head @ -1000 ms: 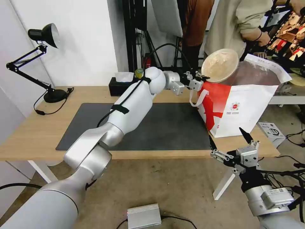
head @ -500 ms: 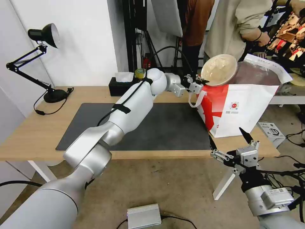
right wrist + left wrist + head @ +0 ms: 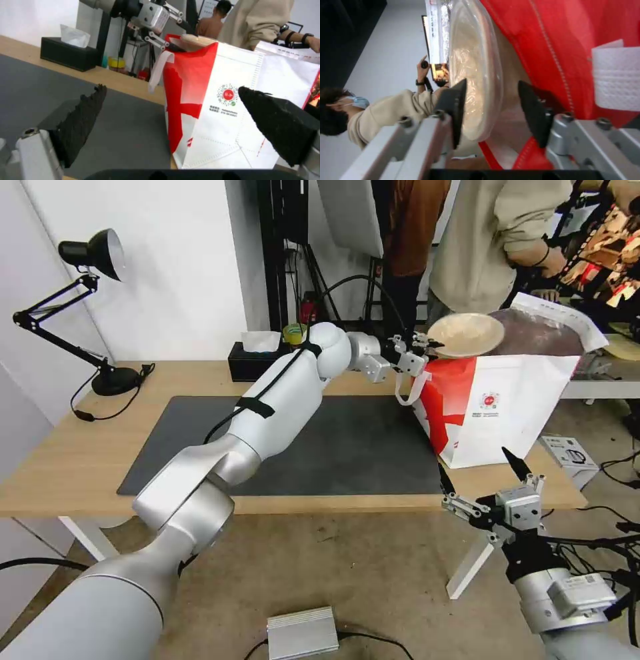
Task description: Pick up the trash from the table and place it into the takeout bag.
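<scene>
The left gripper is stretched out over the table to the top edge of the takeout bag. It is letting go of the beige bowl's rim, one finger inside and the other outside. The bowl lies almost flat, just above the bag's open mouth. The bag stands at the right end of the dark mat. The right gripper is in front of the table's front edge w/ jaws spread wide, nothing btw. them. A black tissue box sits at the far edge.
</scene>
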